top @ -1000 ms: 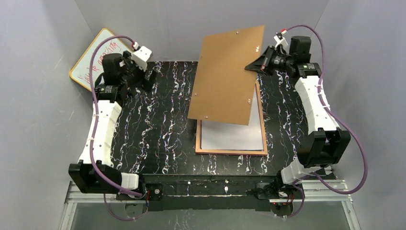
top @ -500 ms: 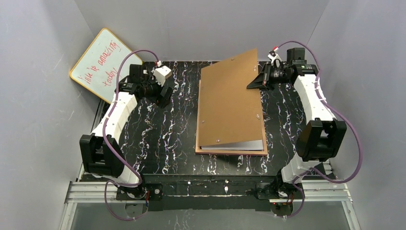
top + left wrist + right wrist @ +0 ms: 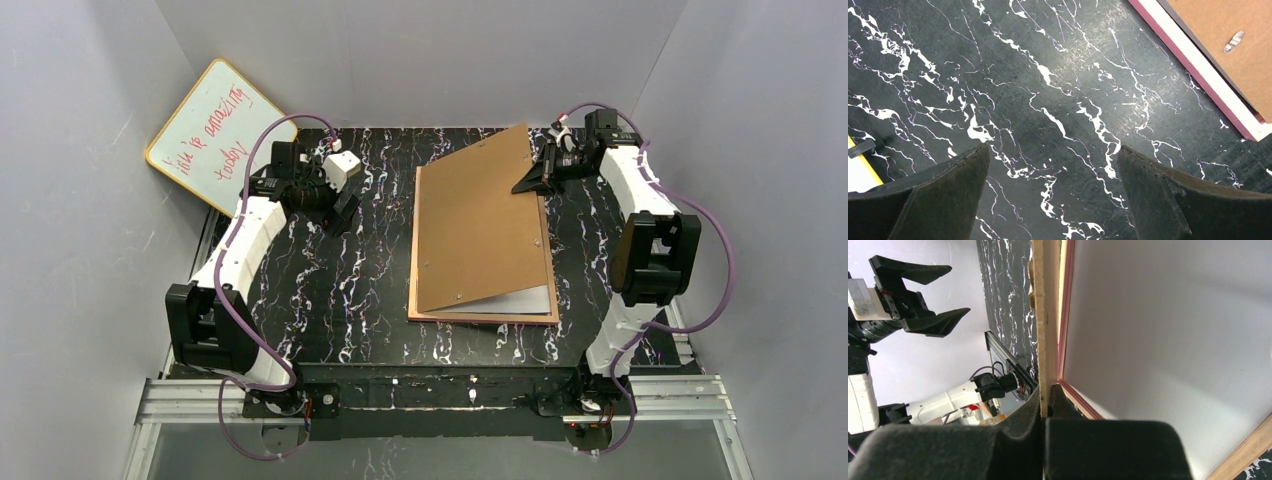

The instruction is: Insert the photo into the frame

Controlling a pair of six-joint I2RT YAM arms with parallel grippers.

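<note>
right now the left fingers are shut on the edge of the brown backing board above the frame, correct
No, the right fingers are shut on the edge of the brown backing board above the frame; the right wrist view shows it. The left fingers stand open.

Top camera: fixed high, behind arm bases (image 3: 585, 400), tilted down and forward. Wide, distant, takes in whole bench (image 3: 330, 300) plus whiteboard (image 3: 210, 135) at far left.

Left wrist camera: rides wrist, looks steeply down past own left tool (image 3: 1052, 150), close to bench surface. Frame (image 3: 1200, 75) edge cuts upper right corner.

Right wrist camera: very close, sights along edge of backing board (image 3: 1045, 315) from right tool (image 3: 1044, 407), facing across toward left arm.

Shared: top and left wrist both catch frame edge and marble. Top and right wrist both catch left tool and backing board.
</note>
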